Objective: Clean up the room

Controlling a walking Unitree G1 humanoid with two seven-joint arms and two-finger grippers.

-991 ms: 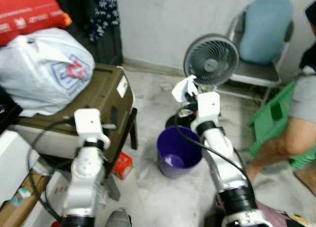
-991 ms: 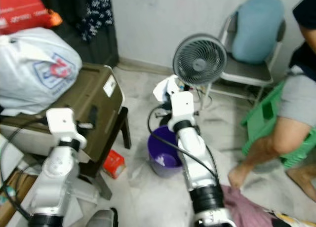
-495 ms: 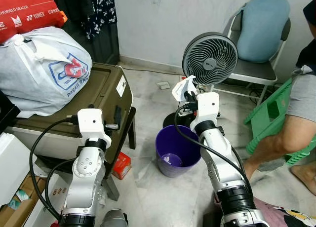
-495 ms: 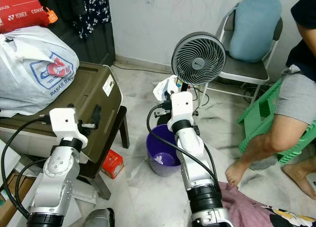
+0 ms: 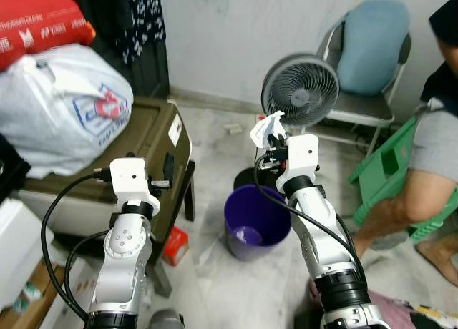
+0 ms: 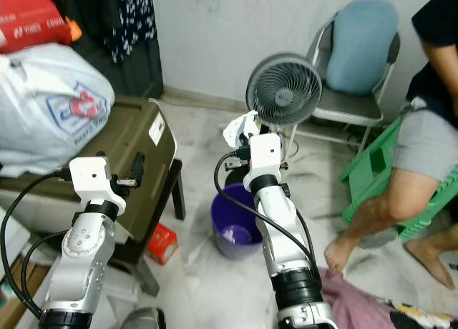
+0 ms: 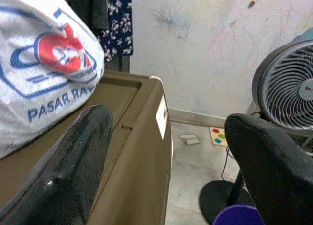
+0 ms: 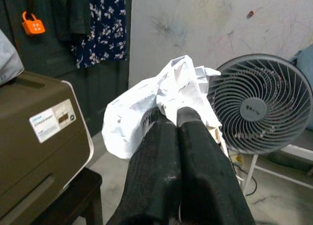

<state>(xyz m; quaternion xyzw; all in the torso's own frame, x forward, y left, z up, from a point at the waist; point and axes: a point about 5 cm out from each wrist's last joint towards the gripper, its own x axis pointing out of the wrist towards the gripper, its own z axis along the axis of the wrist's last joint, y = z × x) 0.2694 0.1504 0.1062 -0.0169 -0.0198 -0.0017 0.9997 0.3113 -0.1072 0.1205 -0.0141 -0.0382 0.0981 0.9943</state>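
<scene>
— What is your right gripper [image 8: 171, 122] doing?

— Its two black fingers are pressed together on a crumpled white paper [image 5: 266, 127], which sticks up past the fingertips. You hold it raised above the purple bin [image 5: 256, 222], toward the bin's 12 o'clock edge, with the grey fan [image 5: 300, 90] just behind it.

— And the bin itself?

— It stands upright on the pale floor between your two arms, with a small pale scrap lying at its bottom. The fan's dark round base sits just beyond it at 12 o'clock.

— Your left gripper [image 7: 166, 161]?

— Its fingers are spread wide and hold nothing. It hangs by the near corner of the olive-brown case [image 5: 147, 139], at 9 o'clock from the bin. A white plastic bag [image 5: 61, 100] with a red and blue print rests on top of that case.

— Anything else near you?

— A person [image 6: 422, 121] sits at 3 o'clock beside a green plastic stool [image 5: 390, 164], bare feet on the floor. A chair with a blue cushion [image 5: 376, 43] stands at 1 o'clock behind the fan, and a small red box [image 6: 160, 243] lies on the floor under the case's stand.
</scene>
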